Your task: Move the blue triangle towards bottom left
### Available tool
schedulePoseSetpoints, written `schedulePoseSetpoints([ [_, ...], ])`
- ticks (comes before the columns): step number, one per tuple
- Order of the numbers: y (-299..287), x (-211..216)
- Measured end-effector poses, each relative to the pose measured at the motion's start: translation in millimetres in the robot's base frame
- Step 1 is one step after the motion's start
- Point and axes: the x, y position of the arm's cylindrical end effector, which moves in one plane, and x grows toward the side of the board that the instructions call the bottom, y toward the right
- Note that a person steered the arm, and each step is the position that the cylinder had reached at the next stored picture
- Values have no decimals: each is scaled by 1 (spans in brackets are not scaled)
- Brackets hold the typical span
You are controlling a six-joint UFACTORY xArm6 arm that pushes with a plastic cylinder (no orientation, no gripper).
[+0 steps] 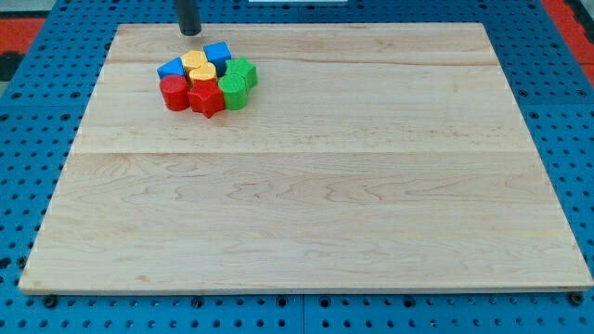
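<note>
The blue triangle [170,68] lies at the left edge of a tight cluster of blocks near the board's top left. It touches a red cylinder [173,93] below it and a yellow hexagon [195,62] to its right. My tip [189,32] is at the view's top, just above the cluster, a little above and right of the blue triangle, touching no block.
The cluster also holds a blue cube [218,53], a second yellow block [204,76], a red star [206,98] and two green blocks [242,70] [234,92]. The wooden board [306,186] lies on a blue pegboard table.
</note>
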Motion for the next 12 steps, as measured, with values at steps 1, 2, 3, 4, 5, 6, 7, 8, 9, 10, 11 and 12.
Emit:
schedulePoseSetpoints([
  [1,5,0],
  [2,5,-2],
  [3,5,-2],
  [4,6,-4],
  [5,13,-7],
  [6,14,-7],
  [7,14,-7],
  [8,15,-7],
  [9,15,-8],
  [10,15,-8],
  [11,15,-8],
  [12,15,-9],
])
